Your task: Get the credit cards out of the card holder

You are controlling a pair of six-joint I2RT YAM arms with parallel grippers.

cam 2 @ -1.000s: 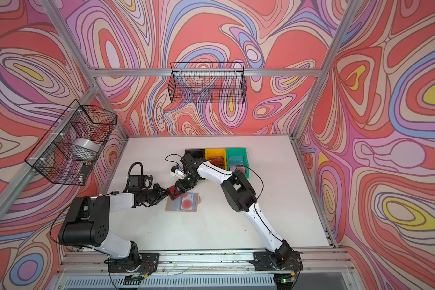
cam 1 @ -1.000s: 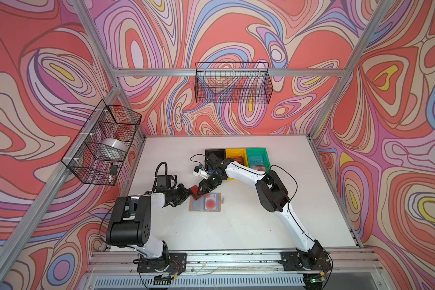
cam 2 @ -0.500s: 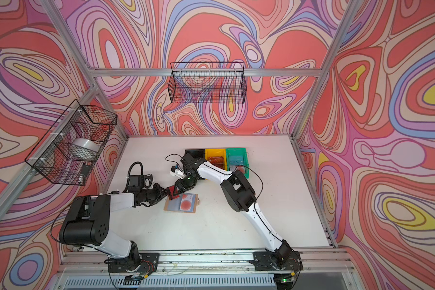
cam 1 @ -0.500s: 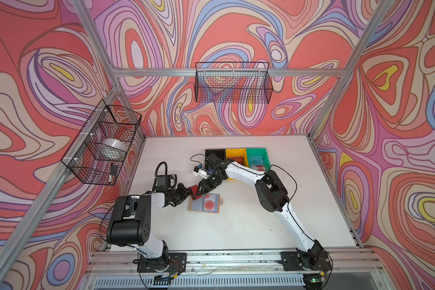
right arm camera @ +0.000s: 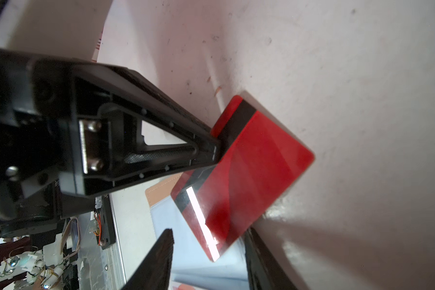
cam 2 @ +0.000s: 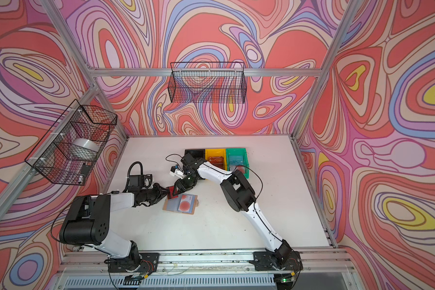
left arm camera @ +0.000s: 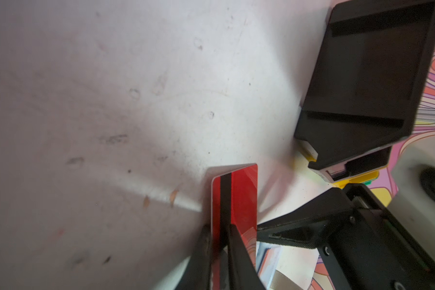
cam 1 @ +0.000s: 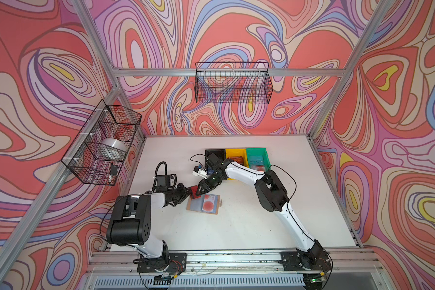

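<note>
Left jaws are clenched on one long side of a red card (cam 1: 193, 191), right at its black stripe (right arm camera: 236, 118), and they hold it tilted above the surface (cam 1: 236, 226). Right jaws are released. They stand apart with the card's opposite corner sitting in the gap between them, and I can't tell whether either one actually touches it.

The card holder (cam 1: 193, 205) lies open and flat near the middle of the surface. The red card hangs over its 11 o'clock corner. A pale card with a red circle (cam 1: 208, 204) sits on the holder's 3 o'clock half.

Between 12 and 1 o'clock from the holder there's a row of bins. The black bin (cam 1: 215, 151) comes first, then the yellow bin (cam 2: 215, 151) with a red VIP card (cam 2: 215, 159) in it. Last is the green bin (cam 2: 236, 150), which has a blue card (cam 2: 235, 159) inside.
</note>
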